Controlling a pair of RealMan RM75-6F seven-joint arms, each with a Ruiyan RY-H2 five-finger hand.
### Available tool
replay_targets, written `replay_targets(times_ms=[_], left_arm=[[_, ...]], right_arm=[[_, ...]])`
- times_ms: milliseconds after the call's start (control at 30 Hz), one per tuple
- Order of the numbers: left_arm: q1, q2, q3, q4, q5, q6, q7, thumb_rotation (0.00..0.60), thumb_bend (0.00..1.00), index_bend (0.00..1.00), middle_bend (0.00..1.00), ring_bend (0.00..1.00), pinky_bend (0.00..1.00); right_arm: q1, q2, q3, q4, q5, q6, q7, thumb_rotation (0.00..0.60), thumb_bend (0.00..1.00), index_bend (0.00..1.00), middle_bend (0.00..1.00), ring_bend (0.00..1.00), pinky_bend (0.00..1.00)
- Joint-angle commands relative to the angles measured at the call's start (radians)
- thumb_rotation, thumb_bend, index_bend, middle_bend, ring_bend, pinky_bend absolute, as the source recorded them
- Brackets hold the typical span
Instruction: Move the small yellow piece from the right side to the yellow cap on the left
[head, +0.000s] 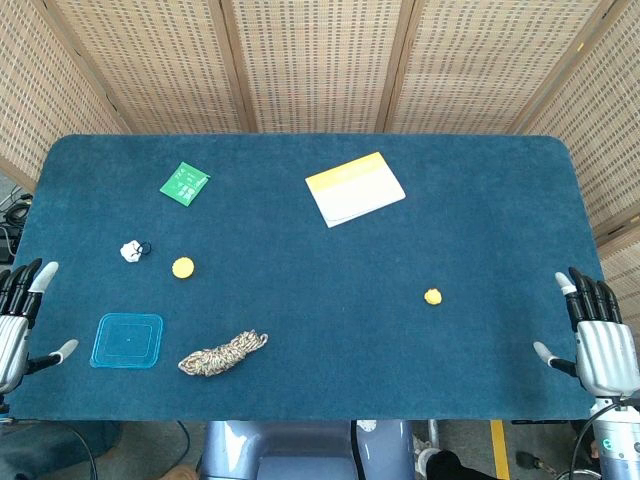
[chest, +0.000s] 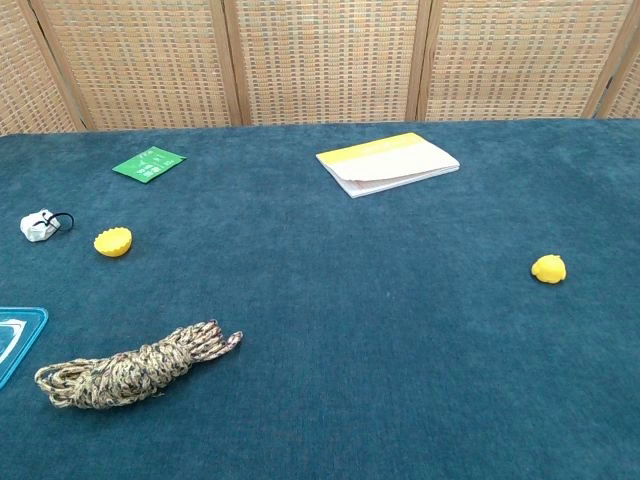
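Observation:
The small yellow piece (head: 432, 296) (chest: 548, 268) lies on the blue table cloth right of centre. Far across the table, on the left half, sits the yellow cap (head: 183, 267) (chest: 113, 242). My right hand (head: 598, 335) hovers at the table's right edge, fingers spread and empty, well to the right of the yellow piece. At the left edge my left hand (head: 22, 320) is likewise spread and holds nothing. Neither hand appears in the chest view.
A coiled rope (head: 222, 354) (chest: 135, 365) and a clear blue lid (head: 127, 340) lie front left. A small white clip (head: 130, 250) and a green packet (head: 185, 183) sit further back left. A yellow-and-white booklet (head: 354, 188) lies at the back centre.

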Motion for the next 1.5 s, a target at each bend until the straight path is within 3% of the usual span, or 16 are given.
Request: replay_targets(times_ms=[33,367,533,733,833,1000,1500], left_arm=[[-0.001,0.001,0.000,0.000,-0.001,-0.002,0.000,0.600,0.00,0.00,0.00,0.00,0.00],[-0.007,0.001,-0.001,-0.003,-0.009,-0.020,0.006,0.600,0.00,0.00,0.00,0.00,0.00],[-0.023,-0.004,-0.006,-0.001,-0.028,-0.052,0.017,0.600,0.00,0.00,0.00,0.00,0.00],[-0.034,-0.015,-0.013,-0.011,-0.041,-0.067,0.051,0.600,0.00,0.00,0.00,0.00,0.00],[-0.042,-0.024,-0.022,-0.007,-0.066,-0.080,0.082,0.600,0.00,0.00,0.00,0.00,0.00],[-0.062,-0.040,-0.033,0.003,-0.112,-0.122,0.110,0.600,0.00,0.00,0.00,0.00,0.00],[-0.081,-0.060,-0.037,0.008,-0.148,-0.149,0.151,0.600,0.00,0.00,0.00,0.00,0.00]], right_arm=[[0.001,-0.001,0.000,0.000,0.002,-0.003,-0.003,0.600,0.00,0.00,0.00,0.00,0.00],[0.016,-0.006,0.000,0.011,0.003,-0.028,-0.007,0.600,0.00,0.02,0.00,0.00,0.00],[0.098,-0.010,0.019,0.048,0.005,-0.152,0.101,0.600,0.00,0.17,0.00,0.00,0.00],[0.248,-0.043,0.036,0.134,0.007,-0.377,0.262,0.600,0.00,0.34,0.00,0.00,0.00],[0.313,-0.084,0.056,0.194,0.056,-0.467,0.191,0.600,0.00,0.40,0.00,0.00,0.00],[0.387,-0.162,0.077,0.237,0.152,-0.572,0.081,0.600,0.03,0.40,0.00,0.00,0.00],[0.472,-0.299,0.065,0.326,0.278,-0.662,-0.071,0.600,0.20,0.42,0.00,0.00,0.00]])
